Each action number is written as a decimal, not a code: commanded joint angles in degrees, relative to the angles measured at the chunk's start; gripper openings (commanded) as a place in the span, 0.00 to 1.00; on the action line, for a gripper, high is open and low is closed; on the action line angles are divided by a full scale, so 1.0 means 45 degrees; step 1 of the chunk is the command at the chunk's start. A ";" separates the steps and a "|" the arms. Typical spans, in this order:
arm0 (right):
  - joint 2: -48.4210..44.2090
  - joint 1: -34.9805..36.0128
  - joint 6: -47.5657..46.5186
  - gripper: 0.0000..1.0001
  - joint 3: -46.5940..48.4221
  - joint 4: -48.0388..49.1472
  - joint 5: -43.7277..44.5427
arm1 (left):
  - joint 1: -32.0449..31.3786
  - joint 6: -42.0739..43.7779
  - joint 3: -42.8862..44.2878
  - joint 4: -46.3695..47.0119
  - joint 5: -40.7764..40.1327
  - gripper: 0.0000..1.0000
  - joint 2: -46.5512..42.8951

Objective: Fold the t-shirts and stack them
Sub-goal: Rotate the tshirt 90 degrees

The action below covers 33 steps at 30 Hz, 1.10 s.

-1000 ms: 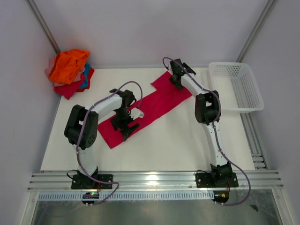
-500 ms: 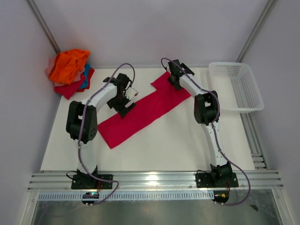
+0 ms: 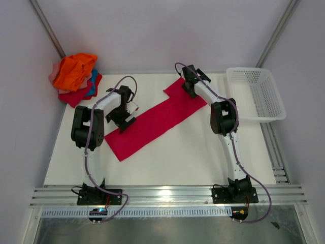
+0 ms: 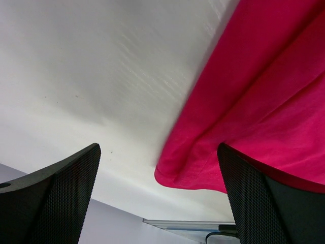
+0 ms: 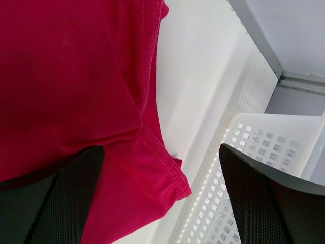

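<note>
A crimson t-shirt [image 3: 155,122] lies folded into a long strip, running diagonally across the table. My left gripper [image 3: 123,117] hovers open at the strip's near-left end; its wrist view shows that end's corner [image 4: 203,173] between the spread fingers [image 4: 61,198]. At the far end, over a sleeve hem [image 5: 167,168], my right gripper [image 3: 189,87] is open too. Neither gripper holds any cloth. More t-shirts, orange on top with red, blue and pale pink beneath, sit in a heap [image 3: 75,76] at the back left corner.
A white mesh basket [image 3: 256,94] stands at the back right, just beyond the shirt's far end, and its wall [image 5: 264,147] shows in the right wrist view. Slanted metal frame posts rise at both back corners. An aluminium rail [image 3: 167,195] runs along the near edge.
My left arm has swung back and left, from over the strip's near-left part to that end's back-left corner. The shirt and the right arm have stayed put.
</note>
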 commanded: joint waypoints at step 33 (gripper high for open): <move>0.0046 0.0478 -0.0065 0.99 0.0981 -0.0231 -0.1062 | -0.4035 0.0544 -0.3016 -0.0411 -0.0089 0.99 -0.1539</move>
